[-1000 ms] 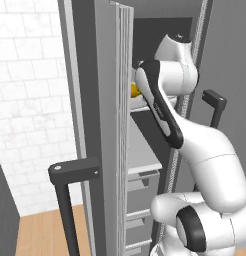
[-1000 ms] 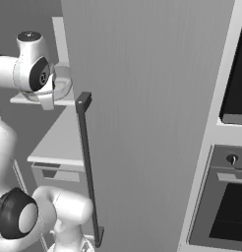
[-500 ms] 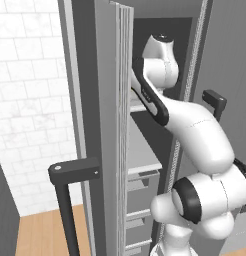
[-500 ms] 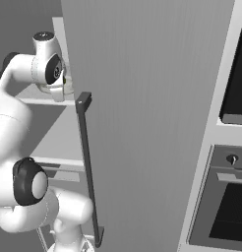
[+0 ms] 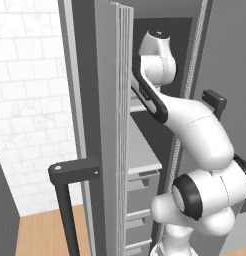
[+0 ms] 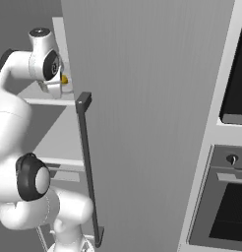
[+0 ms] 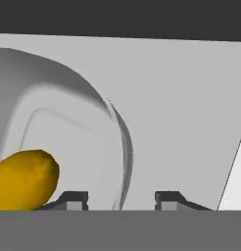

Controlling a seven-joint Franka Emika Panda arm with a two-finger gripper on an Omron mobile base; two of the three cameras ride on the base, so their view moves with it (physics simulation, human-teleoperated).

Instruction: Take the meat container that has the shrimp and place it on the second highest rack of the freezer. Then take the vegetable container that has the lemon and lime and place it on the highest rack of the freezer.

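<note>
My jaws [image 7: 121, 198] straddling wide rim of shallow oval light-grey dish [image 7: 63, 127], tips spread apart, not pinching. Dish resting on uppermost pale-grey freezer shelf [image 6: 46, 100], near front edge. Small yellow oval lemon [image 7: 25, 179] lying inside dish. Judging: releasing since dish is seated.

I see my arm rising from the base in a tall bend, its upper link slanting up and forward; the wrist sits at the top of the reach, turned so the hand points away from the base cameras; in the right base view the gripper [image 6: 58, 84] hangs just under the wrist's round dark-capped joint; in the hand view its two dark fingertips [image 7: 73, 200] stand apart with a clear gap between them, jaws parted; one tip shows at lower left, the other at lower right, level with each other.
</note>
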